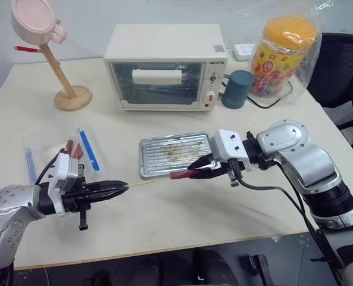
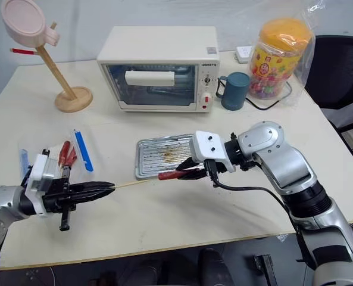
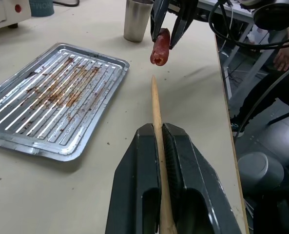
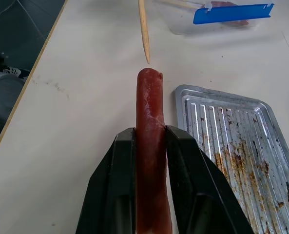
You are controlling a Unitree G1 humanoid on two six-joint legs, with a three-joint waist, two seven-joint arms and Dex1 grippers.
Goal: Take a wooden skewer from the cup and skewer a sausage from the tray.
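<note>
Nearest, at 8 o'clock on the desk (image 1: 164, 208), the left pincer (image 1: 119, 186) was clamped on the wooden skewer (image 1: 141, 183), whose tip pointed toward 3 o'clock. Just beyond that tip, apart from it, the right pincer (image 1: 195, 170) gripped the sausage (image 1: 181, 174) end-on above the desk, by the near edge of the tray (image 1: 146, 146), which lay at the centre. The cup (image 3: 137, 19) stood on the desk behind the right pincer. At 12 o'clock sat a white toaster oven (image 1: 164, 65).

Dark-red sausage (image 4: 149, 146), pale tan skewer (image 3: 157, 117), grease-streaked silver tray (image 1: 175, 153).
</note>
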